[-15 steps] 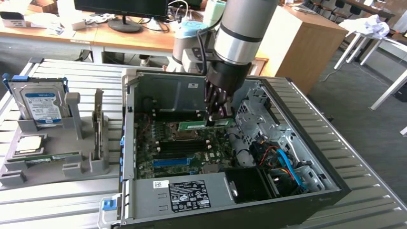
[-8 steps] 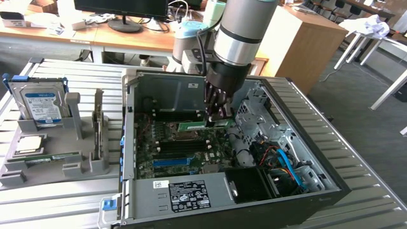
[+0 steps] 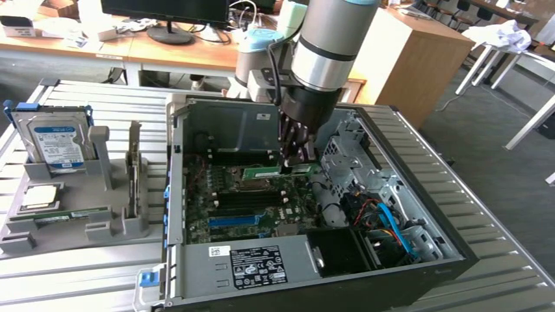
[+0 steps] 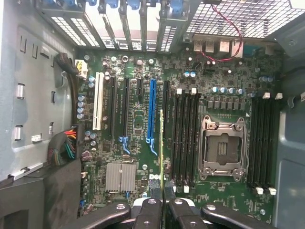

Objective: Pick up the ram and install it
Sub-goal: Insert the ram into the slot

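The ram [image 3: 267, 172] is a thin green stick held level just above the motherboard [image 3: 234, 201] inside the open computer case [image 3: 178, 162]. My gripper [image 3: 293, 164] reaches straight down into the case and is shut on the stick. In the wrist view the ram [image 4: 162, 143] appears edge-on as a narrow yellow-green line between the fingertips of my gripper [image 4: 162, 202]. It hangs beside the bank of black memory slots [image 4: 186, 138], between them and the blue expansion slot [image 4: 152, 112]. A second ram stick [image 3: 61, 216] lies in the grey holder [image 3: 74, 231].
The grey holder also carries a blue-labelled hard drive [image 3: 59, 144] and a square processor chip [image 3: 41, 197]. Inside the case are the open processor socket [image 4: 223, 148], a second slot bank [image 4: 264, 143], a drive cage [image 3: 347, 162] and blue cables [image 3: 390, 224].
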